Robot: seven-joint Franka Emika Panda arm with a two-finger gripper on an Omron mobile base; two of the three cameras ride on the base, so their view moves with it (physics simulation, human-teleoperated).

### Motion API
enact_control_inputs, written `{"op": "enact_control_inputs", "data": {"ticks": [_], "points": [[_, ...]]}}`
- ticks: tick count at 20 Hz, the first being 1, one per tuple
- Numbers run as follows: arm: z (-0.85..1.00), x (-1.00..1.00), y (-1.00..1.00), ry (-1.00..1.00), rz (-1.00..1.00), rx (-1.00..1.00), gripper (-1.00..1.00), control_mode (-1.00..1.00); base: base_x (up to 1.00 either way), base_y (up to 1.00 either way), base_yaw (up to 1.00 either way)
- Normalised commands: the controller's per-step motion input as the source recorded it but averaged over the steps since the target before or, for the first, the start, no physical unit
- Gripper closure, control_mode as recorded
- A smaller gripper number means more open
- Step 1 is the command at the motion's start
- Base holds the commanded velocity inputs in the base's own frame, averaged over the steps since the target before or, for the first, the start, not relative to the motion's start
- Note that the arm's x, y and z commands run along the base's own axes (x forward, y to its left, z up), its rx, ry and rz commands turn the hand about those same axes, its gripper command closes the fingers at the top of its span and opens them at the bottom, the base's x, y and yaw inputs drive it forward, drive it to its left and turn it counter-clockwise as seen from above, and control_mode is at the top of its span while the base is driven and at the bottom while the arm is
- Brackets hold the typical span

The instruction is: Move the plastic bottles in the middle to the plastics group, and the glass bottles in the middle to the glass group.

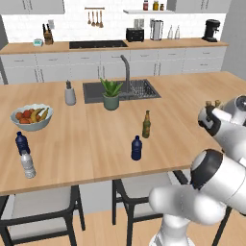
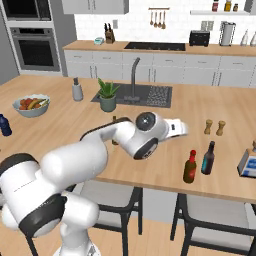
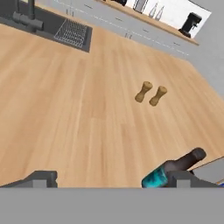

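1. In the hand view the pincer (image 3: 114, 180) has its two dark finger tips (image 3: 41, 178) spread wide, with mostly bare wood between them; it grips nothing.
2. A slim, very dark brown glass bottle (image 3: 183, 161) with a teal label shows right beside the pincer's right finger tip, its lower part showing inside the gap; whether they touch cannot be told.
3. In the right base view this dark bottle (image 2: 208, 158) stands upright on the light wooden worktop (image 2: 235, 107), close beside a brown glass bottle with a red cap and neck (image 2: 190, 167).
4. Two small tan pepper mills (image 3: 151, 93) stand side by side ahead of the pincer, apart from it.
5. An olive-green glass bottle with a yellowish label (image 1: 146, 125) and a small dark blue plastic bottle (image 1: 137, 148) stand near each other, well to the pincer's left.
6. Much farther to that side, at the worktop's end, a like dark blue plastic bottle (image 1: 20, 142) stands just beside a clear ribbed water bottle (image 1: 28, 165).
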Motion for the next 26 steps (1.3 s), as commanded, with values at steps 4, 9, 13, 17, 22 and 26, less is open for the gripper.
{"op": "enact_control_inputs", "data": {"ticks": [4,9,13,17,22,26], "points": [[0.13,-0.03,0.91,0.00,0.02,-0.11,-1.00,-1.00,0.00,0.00,0.00],[0.23,-0.03,0.84,0.00,0.02,-0.02,-1.00,-1.00,0.00,0.00,0.00],[0.07,-0.21,0.82,0.00,0.00,-0.04,-1.00,-1.00,0.00,0.00,0.00],[0.00,-0.26,0.71,0.00,0.00,0.00,-1.00,-1.00,0.00,0.00,0.00],[-0.01,-0.42,0.54,-0.06,0.08,0.00,-1.00,-1.00,0.00,0.00,0.00],[0.16,-0.23,0.53,-0.09,0.05,0.01,-1.00,-1.00,0.00,0.00,0.00]]}}
